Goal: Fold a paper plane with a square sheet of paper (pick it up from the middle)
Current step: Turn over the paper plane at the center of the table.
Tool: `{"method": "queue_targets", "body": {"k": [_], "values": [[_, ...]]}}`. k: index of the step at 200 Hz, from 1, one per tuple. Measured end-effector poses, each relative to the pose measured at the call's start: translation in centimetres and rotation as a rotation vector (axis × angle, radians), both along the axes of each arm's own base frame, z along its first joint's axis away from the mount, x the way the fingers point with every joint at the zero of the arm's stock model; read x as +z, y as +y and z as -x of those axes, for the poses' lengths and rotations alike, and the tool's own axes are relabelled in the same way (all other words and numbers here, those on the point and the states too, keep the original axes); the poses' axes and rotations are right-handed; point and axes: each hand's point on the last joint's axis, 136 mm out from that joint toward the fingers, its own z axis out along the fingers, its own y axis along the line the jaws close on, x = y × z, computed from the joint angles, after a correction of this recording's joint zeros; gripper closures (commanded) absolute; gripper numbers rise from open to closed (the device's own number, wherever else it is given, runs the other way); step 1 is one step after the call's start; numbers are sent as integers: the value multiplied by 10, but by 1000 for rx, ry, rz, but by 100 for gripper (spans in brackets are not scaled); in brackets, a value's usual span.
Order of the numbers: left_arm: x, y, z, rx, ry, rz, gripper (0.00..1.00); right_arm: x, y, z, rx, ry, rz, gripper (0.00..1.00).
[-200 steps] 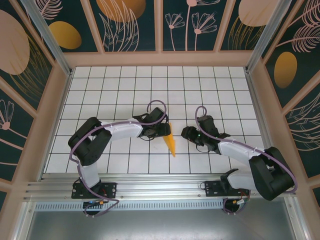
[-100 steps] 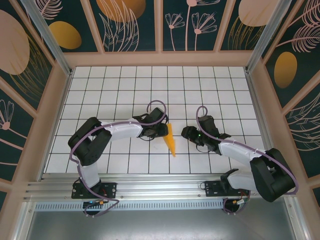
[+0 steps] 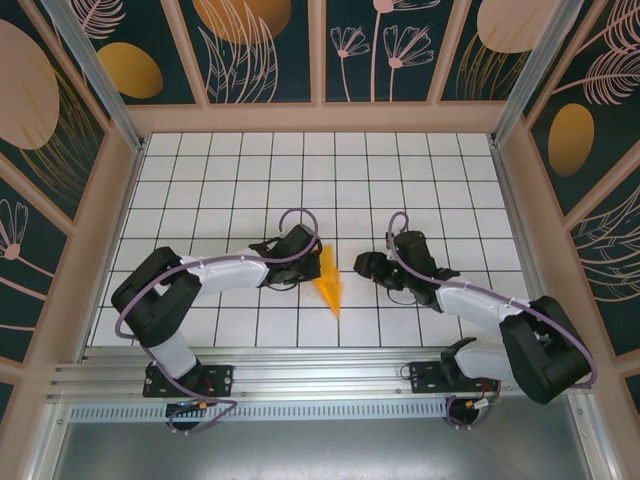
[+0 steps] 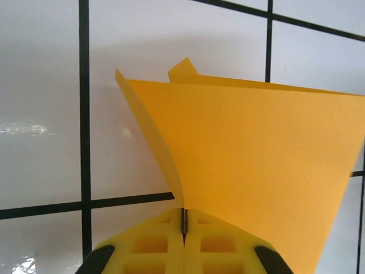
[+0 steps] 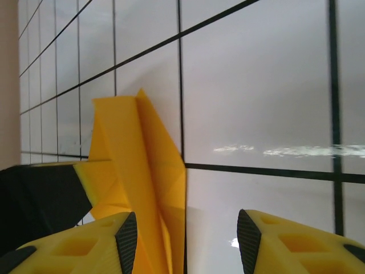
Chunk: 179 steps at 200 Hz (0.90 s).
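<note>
So the folding part looks mostly done. What was a flat square is now a narrow pointed paper plane [image 3: 328, 280], with stacked layers and a centre crease you can see pretty clearly from the right wrist camera [image 5: 137, 160].

The left gripper [image 3: 303, 268] has its jaws pressed together, clamped on a fold of the plane. In its own wrist view the yellow fingers [image 4: 151, 248] meet in a thin seam and the paper [image 4: 256, 171] fans out straight from that seam. From overhead, the plane sticks out of the left gripper on the side facing the other arm, with the pointy end angled toward the arm bases.

The right gripper [image 3: 362, 265] sits just across from the left gripper, jaws apart and nothing in them [image 5: 187, 237]. The plane's edge is right by its left-hand finger, but I honestly can't tell if it's touching.

The tiled table [image 3: 240, 180] is right under the left gripper, and the plane seems tilted up off it rather than lying flat.

My guess at what's left is maybe sharpening the wing folds, then setting it down and letting go. It's last-stretch stuff, not the main folds.
</note>
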Motion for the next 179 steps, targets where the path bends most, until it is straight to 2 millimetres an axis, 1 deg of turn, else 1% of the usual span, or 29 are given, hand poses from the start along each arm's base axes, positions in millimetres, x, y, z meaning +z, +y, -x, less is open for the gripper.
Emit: {"method": "queue_targets", "body": {"k": [26,40,69,118,140,179], "values": [[2,3,1,3,-22,16,100,3,17,12,87,-16,-15,46],[0,4,2,3,-28,21,100,-3,24,18,122,-4,-10,45],[-3,5,3,3,-29,23,100,-20,34,30,179,47,7,45],[-1,3,2,3,-38,33,100,-29,51,46,261,82,-10,45],[-1,3,2,3,-40,36,99,-30,55,48,281,93,-21,45],[-1,3,2,3,-41,37,99,-20,67,47,316,65,-47,48]]}}
